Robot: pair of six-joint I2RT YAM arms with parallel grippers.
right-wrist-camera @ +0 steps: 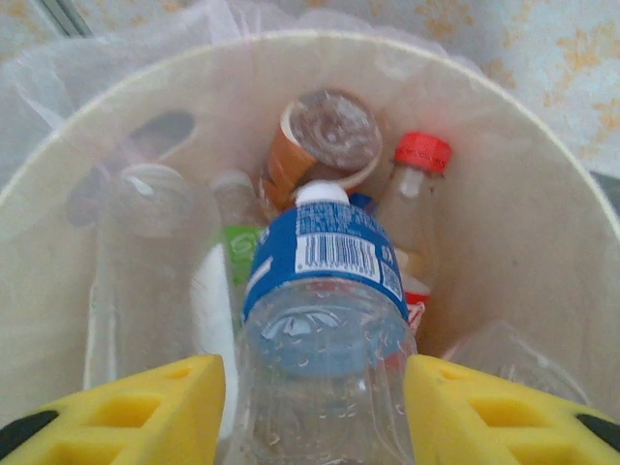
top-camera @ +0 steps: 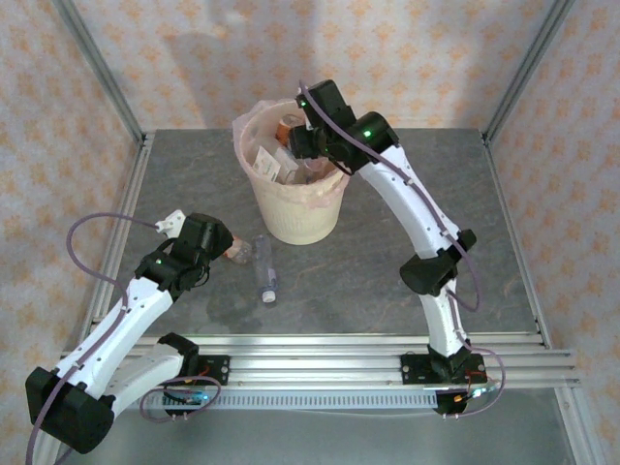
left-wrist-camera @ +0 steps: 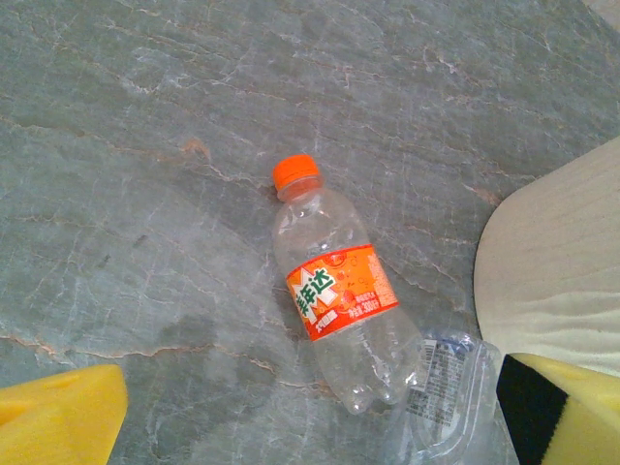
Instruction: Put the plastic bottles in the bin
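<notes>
Looking from above, the large round cream bin [top-camera: 295,218] with its pinkish liner stands toward the far edge of the grey worktop [top-camera: 387,291]. The right claw [top-camera: 294,145] hangs over its mouth, so a drop would land inside. The left claw [top-camera: 230,254] sits low, left of the bin.

In the left wrist view, its pads are spread wide, apparently ready for the orange-labelled clear plastic bottle [left-wrist-camera: 339,291] lying flat. A second clear bottle [left-wrist-camera: 446,397] touches its base.

In the right wrist view, yellow fingers [right-wrist-camera: 145,407] grip a blue-labelled clear bottle [right-wrist-camera: 325,291], cap down, above the binned bottles.
</notes>
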